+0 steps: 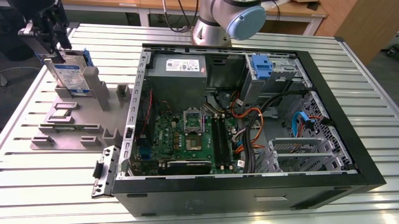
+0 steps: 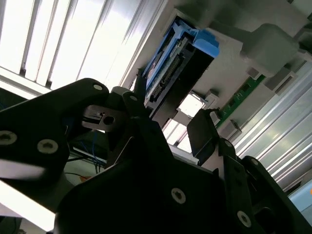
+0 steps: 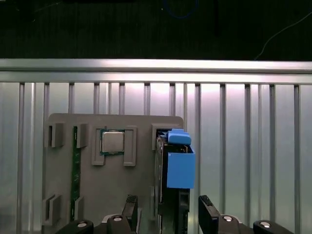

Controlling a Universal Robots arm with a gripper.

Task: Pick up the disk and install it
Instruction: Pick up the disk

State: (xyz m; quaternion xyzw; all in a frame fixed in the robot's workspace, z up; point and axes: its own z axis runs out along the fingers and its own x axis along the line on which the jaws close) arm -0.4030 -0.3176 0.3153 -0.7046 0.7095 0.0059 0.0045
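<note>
Straddling the disk, fingers spread wide

Black two-finger gripper [image 3: 167, 202] sits open either side of the flat silver disk in its bright blue plastic carrier [image 3: 179, 168], not pinching it I reckon. The disk stands on edge in a slot at one edge of the grey fixture plate [image 3: 112, 190], which leaves both faces free to grab.

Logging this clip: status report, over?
Pincer open, astride the disk. Disk upright in grey holder, beside the open computer case. Nothing blocking the grasp.
</note>
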